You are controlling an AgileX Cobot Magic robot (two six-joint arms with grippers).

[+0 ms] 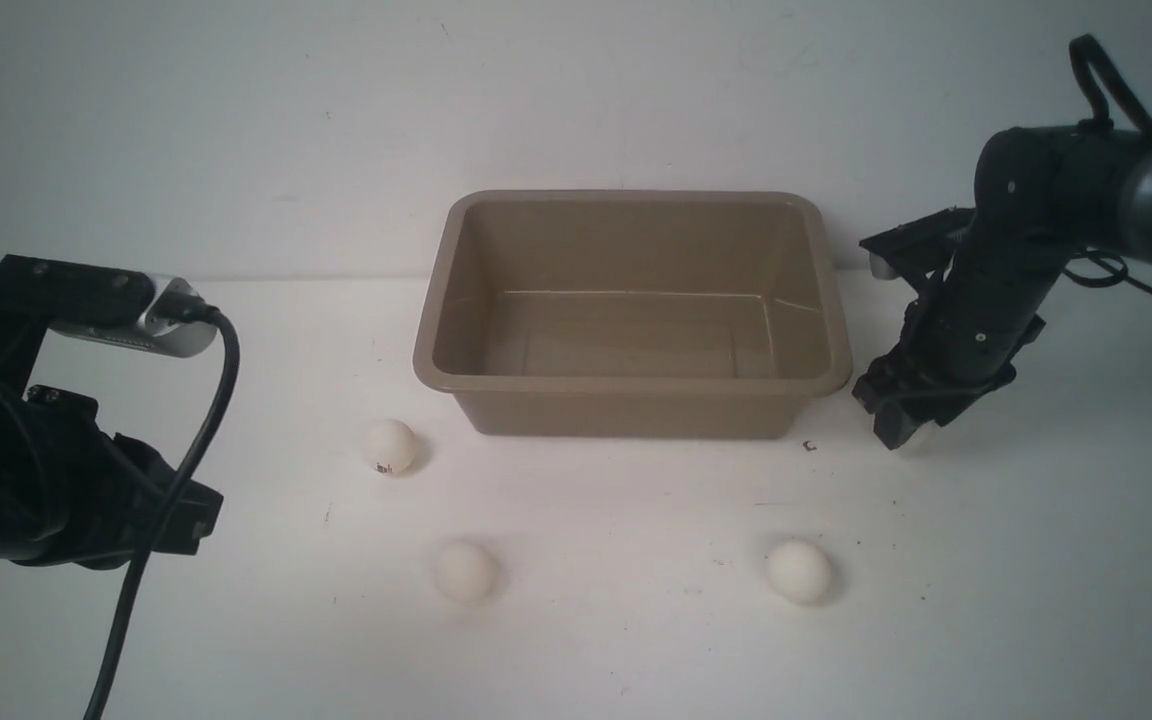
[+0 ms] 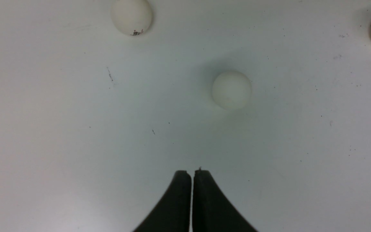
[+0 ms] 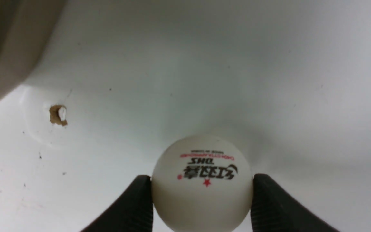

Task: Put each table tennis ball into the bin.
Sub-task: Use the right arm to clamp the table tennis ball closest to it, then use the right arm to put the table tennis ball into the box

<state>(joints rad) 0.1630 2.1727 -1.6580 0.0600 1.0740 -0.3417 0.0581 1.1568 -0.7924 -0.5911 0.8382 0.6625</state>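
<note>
White table (image 1: 636, 640), right pincer (image 3: 202, 182) seemingly gripping printed ball (image 3: 201, 199)

Four table tennis balls: marked ball (image 1: 388, 445), near-left ball (image 1: 465, 571), near-right ball (image 1: 799, 571), logo ball (image 3: 202, 183) (DHS print, red star). One bin (image 1: 626, 383). Two grippers: left gripper (image 2: 192, 175), right gripper (image 3: 201, 180).

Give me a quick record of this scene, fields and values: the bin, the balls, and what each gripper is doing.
bin: upright on the table, no ball seen inside
loose balls: three in front of the bin: marked ball, middle ball, right ball
printed ball: between the right gripper's fingers, beside the bin's right end
left gripper: shut, empty
right gripper: shut on the printed ball
</note>
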